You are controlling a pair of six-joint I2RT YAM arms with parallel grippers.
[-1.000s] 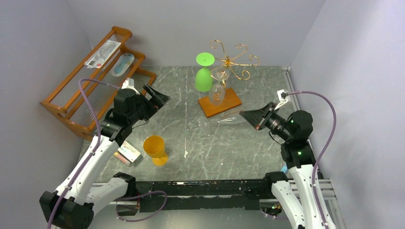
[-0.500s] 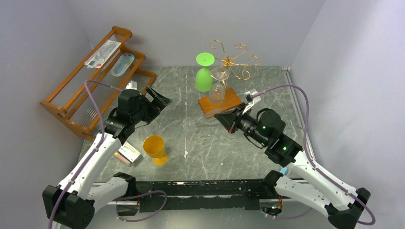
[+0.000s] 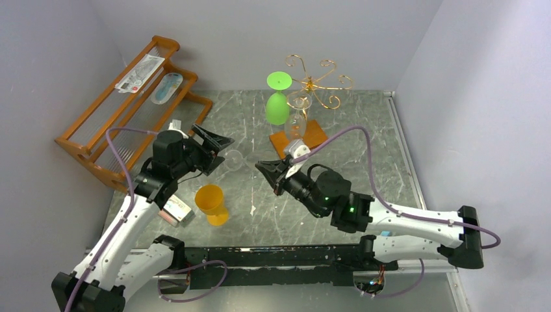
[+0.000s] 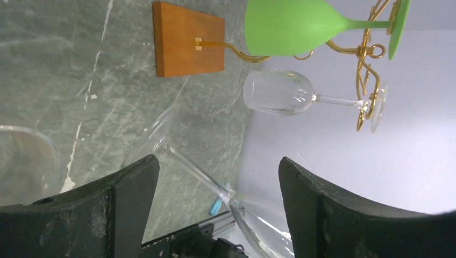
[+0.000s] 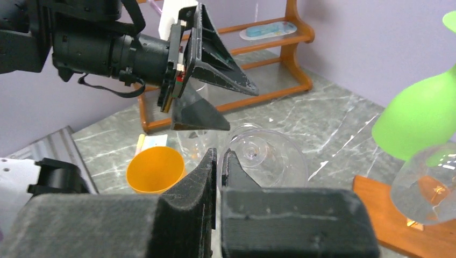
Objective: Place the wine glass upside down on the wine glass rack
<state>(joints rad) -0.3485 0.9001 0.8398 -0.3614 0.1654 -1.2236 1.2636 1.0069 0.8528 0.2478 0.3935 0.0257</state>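
My right gripper (image 3: 269, 172) is shut on the rim of a clear wine glass (image 5: 266, 156) and holds it on its side above the table's middle, foot pointing left. My left gripper (image 3: 223, 146) is open. The glass's stem (image 4: 196, 172) is not yet between its jaws. In the right wrist view the left gripper's fingers (image 5: 223, 80) stand just beyond the glass's foot. The gold wire rack (image 3: 315, 81) on its brown wooden base (image 3: 310, 133) stands at the back. A green glass (image 3: 277, 104) and another clear glass (image 3: 295, 123) hang on it upside down.
An orange cup (image 3: 211, 203) stands near the front left, with a small box (image 3: 175, 209) beside it. A slatted orange-brown wooden shelf (image 3: 123, 110) with packets on it lines the left wall. Pale greyish-purple walls close the back and sides.
My right arm has swung far left across the table, carrying the clear glass to the left gripper. My left gripper has edged right, but the stem is not yet between its jaws.
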